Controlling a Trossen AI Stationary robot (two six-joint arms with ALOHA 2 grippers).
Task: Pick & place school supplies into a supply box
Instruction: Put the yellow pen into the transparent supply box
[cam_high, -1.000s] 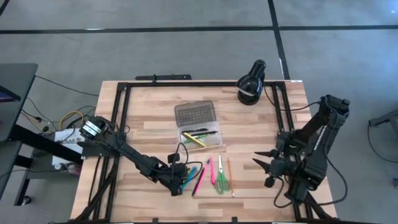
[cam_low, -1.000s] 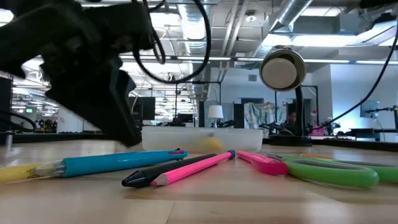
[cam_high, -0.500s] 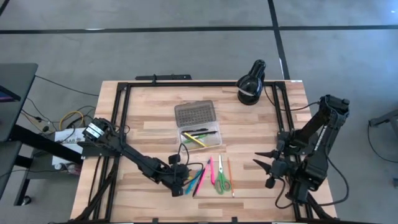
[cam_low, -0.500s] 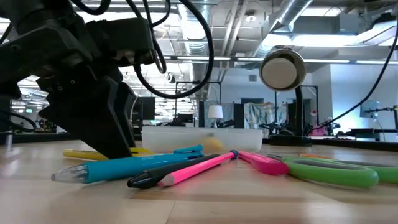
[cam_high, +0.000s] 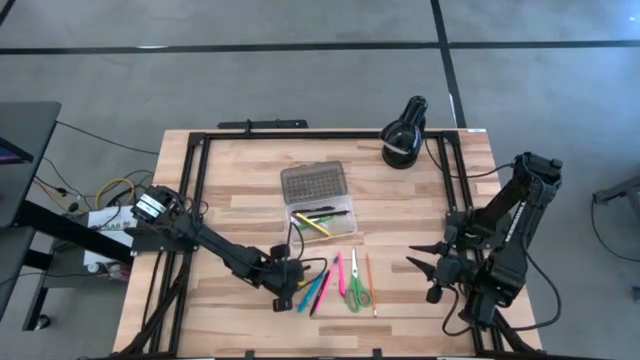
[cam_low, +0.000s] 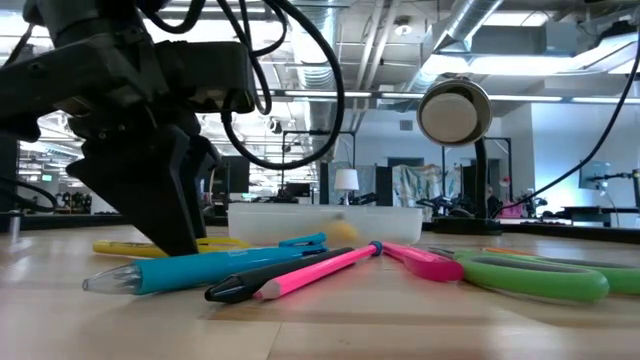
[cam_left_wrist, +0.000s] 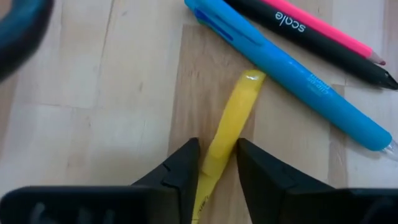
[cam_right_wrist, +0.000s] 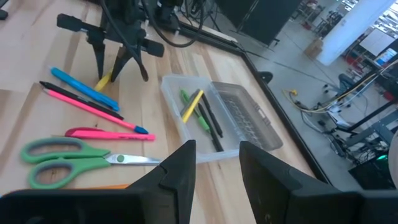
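Two arms showed in the high view, and only one was working. The left gripper (cam_high: 284, 295) stood well apart from the box (cam_high: 343, 228), off its open tray end and toward the left arm's side. It was at the edge of the loose pens lying there. The right gripper (cam_high: 418, 262) waited farther from the box on the other side, fingers spread and empty. So the left arm was the nearer. The pen under it was hidden in this view.

Low view: the left gripper (cam_low: 176, 238) came down onto the yellow pen (cam_low: 122, 247), which lay flat on the table (cam_low: 400, 330). It lay on the camera's side of the box (cam_low: 325, 222), behind the blue pen (cam_low: 200, 268).

Left wrist view: the fingers (cam_left_wrist: 180, 171) were closing on the yellow pen (cam_left_wrist: 231, 121) from both sides, low on its length. Its long axis ran out from the gripper (cam_left_wrist: 216, 144) at a slant, not square to the closing line. Its far tip met the blue pen (cam_left_wrist: 292, 68), which lay crosswise. The lift, I judged, needed to clear that neighbour.

Right wrist view: the right fingers (cam_right_wrist: 177, 165) stood apart on nothing. Beyond them the yellow pen (cam_right_wrist: 103, 81) angled roughly toward the box (cam_right_wrist: 185, 134), which already held several pens. The scissors (cam_right_wrist: 68, 163) lay near.
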